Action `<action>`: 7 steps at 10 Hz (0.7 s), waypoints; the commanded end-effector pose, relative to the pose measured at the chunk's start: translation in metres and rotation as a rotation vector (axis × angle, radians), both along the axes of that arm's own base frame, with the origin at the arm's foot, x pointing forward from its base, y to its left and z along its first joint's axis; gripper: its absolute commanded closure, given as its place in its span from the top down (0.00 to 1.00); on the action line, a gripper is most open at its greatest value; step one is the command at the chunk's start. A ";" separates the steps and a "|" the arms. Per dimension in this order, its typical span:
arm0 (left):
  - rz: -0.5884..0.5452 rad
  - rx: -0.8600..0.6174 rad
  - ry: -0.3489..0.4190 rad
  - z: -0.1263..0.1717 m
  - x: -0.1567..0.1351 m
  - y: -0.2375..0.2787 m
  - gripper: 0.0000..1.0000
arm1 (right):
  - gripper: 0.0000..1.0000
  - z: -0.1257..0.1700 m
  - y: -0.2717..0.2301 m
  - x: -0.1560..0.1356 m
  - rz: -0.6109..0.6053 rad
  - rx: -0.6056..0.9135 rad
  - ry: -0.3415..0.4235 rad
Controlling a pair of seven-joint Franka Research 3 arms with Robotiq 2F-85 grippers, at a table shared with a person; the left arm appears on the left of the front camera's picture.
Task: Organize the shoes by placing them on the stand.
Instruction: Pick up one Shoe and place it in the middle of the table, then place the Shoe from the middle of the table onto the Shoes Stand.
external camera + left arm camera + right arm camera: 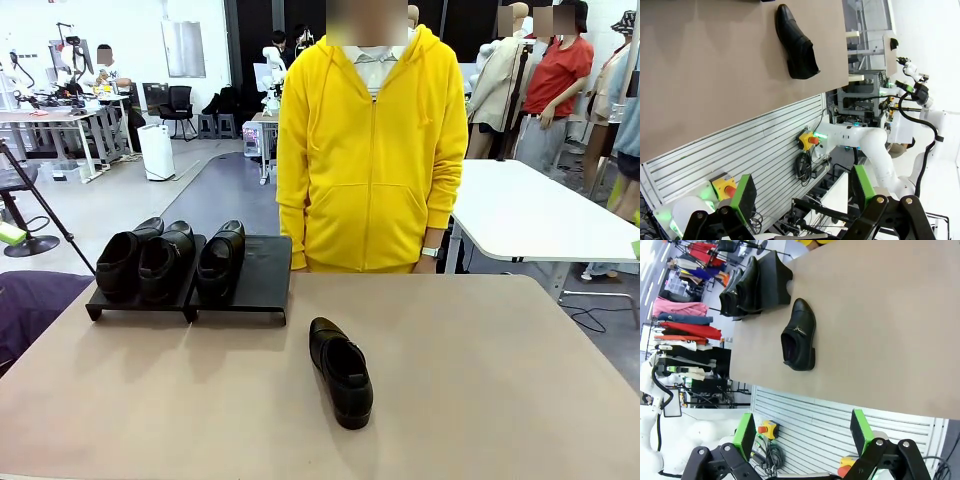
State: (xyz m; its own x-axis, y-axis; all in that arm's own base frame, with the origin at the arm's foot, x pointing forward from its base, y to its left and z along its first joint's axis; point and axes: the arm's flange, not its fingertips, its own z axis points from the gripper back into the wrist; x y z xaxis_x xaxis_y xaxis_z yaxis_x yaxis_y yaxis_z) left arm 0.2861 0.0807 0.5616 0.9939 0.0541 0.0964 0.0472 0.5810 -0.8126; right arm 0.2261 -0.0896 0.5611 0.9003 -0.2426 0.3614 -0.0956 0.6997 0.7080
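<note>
Three black glossy shoes (165, 262) stand side by side on the low black stand (258, 285) at the table's far left. One more black shoe (341, 371) lies alone on the tan table in front of the stand's right end, toe toward the far edge. That loose shoe (797, 42) appears at the top of the left wrist view, and the loose shoe (799, 335) sits mid-frame in the right wrist view with the stand (775, 277) beyond it. My left gripper (802, 192) hangs open off the table's near edge. My right gripper (804, 430) is open there too, holding nothing.
A person in a yellow hoodie (372, 150) stands at the far side of the table, arms down. The stand's right panel has a free spot beside the third shoe. The tan tabletop (500, 380) stretches bare to the right. A slatted panel with red stop buttons (810, 140) lies below the table's edge.
</note>
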 end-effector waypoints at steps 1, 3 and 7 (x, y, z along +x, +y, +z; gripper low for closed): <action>0.000 -0.013 -0.003 0.001 -0.001 -0.001 1.00 | 1.00 0.002 0.001 -0.001 0.013 0.009 -0.012; 0.000 -0.013 -0.003 0.001 -0.001 -0.001 1.00 | 1.00 0.002 0.001 -0.001 0.013 0.009 -0.012; -0.090 0.110 0.227 -0.004 0.037 -0.119 1.00 | 1.00 0.002 0.001 -0.001 0.013 0.009 -0.012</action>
State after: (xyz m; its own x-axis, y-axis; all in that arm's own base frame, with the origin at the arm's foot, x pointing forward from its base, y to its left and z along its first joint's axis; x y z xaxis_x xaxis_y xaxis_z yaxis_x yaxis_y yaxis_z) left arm 0.2970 0.0185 0.5521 0.9989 -0.0297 -0.0364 -0.0107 0.6112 -0.7914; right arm 0.2260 -0.0894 0.5613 0.9003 -0.2422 0.3617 -0.0961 0.6999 0.7077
